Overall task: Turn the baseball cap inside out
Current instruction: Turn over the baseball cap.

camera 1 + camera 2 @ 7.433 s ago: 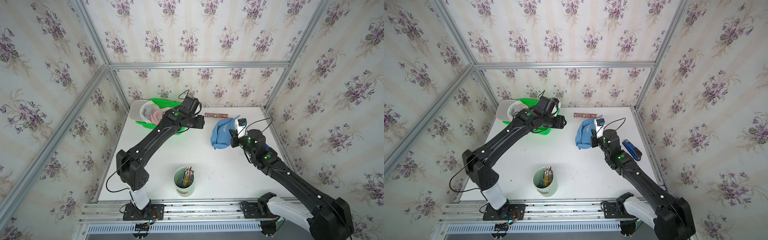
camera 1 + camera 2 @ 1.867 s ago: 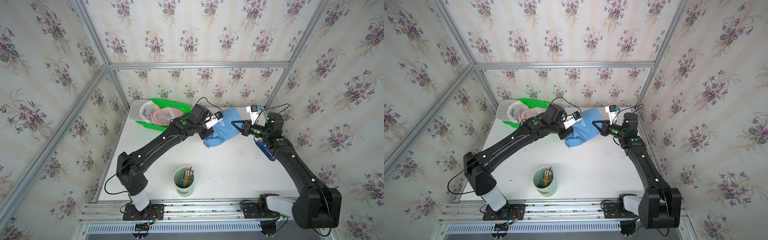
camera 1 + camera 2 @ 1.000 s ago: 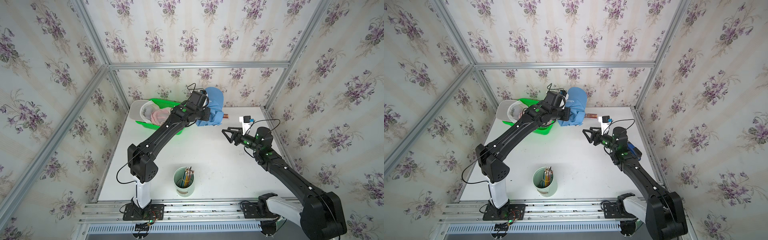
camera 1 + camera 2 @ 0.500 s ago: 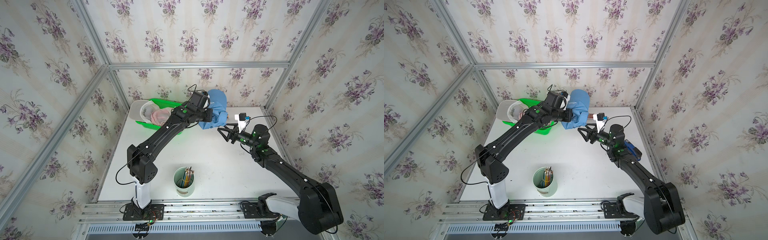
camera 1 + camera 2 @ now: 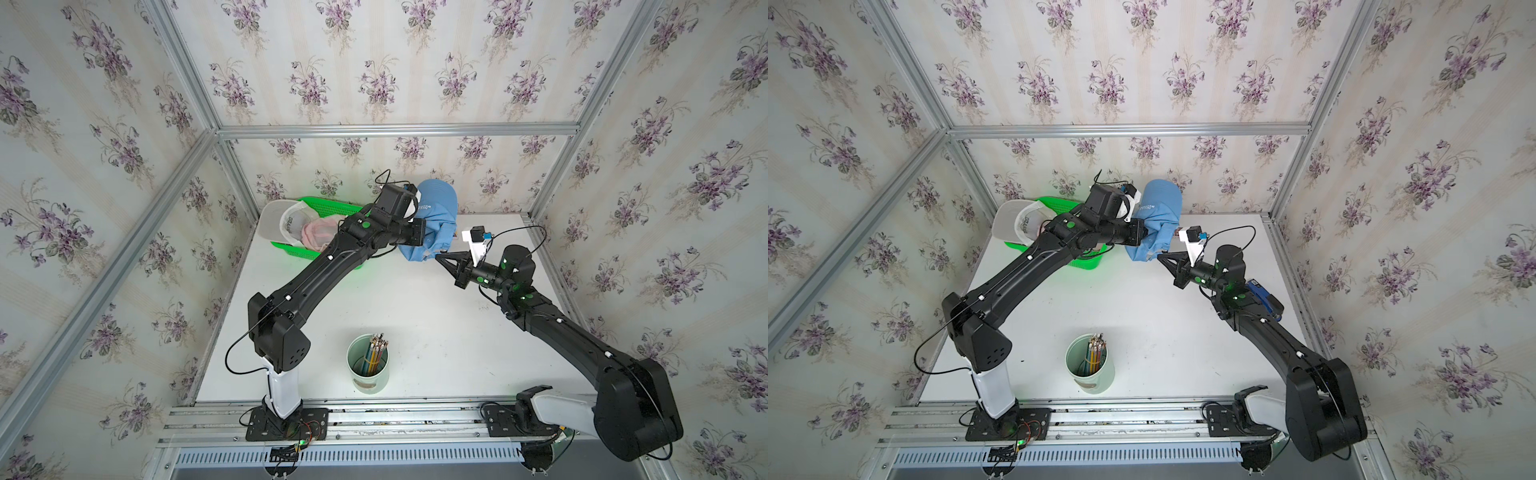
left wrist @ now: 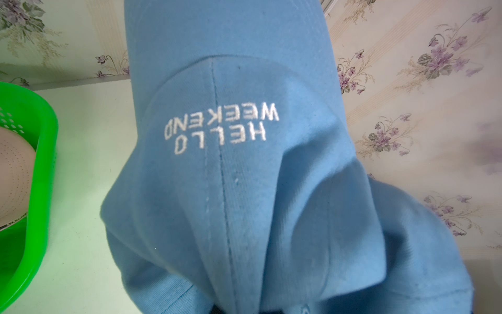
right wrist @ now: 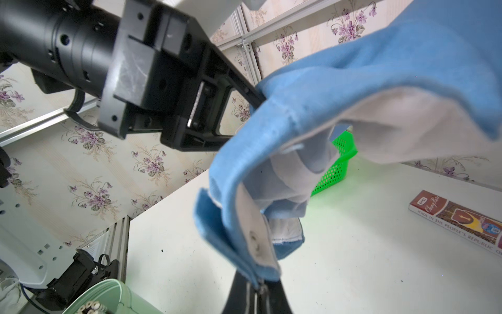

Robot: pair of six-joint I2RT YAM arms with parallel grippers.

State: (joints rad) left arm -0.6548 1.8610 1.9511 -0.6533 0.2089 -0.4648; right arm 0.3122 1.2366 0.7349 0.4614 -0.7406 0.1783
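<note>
Both top views sit high above the near edge of the table (image 5: 415, 316) and look steeply down toward its far edge. I see the whole surface in both, almost identically. My left wrist camera sits very close to the blue cap (image 6: 244, 190), which fills most of the frame. My right wrist camera looks across from well above the surface, close beside the same cap. Both wrist views share the green basket (image 6: 47, 163) at the far left corner.

The light-blue baseball cap (image 5: 434, 216) hangs in the air over the back of the table (image 5: 415, 332), clear of its surface, with the brim (image 5: 437, 192) uppermost and the crown crumpled below. White stitched lettering (image 6: 221, 127) reads "HELLO WEEKEND". The pale lining (image 7: 407, 122) gapes open, and the back strap (image 7: 244, 231) is lowest.
</note>
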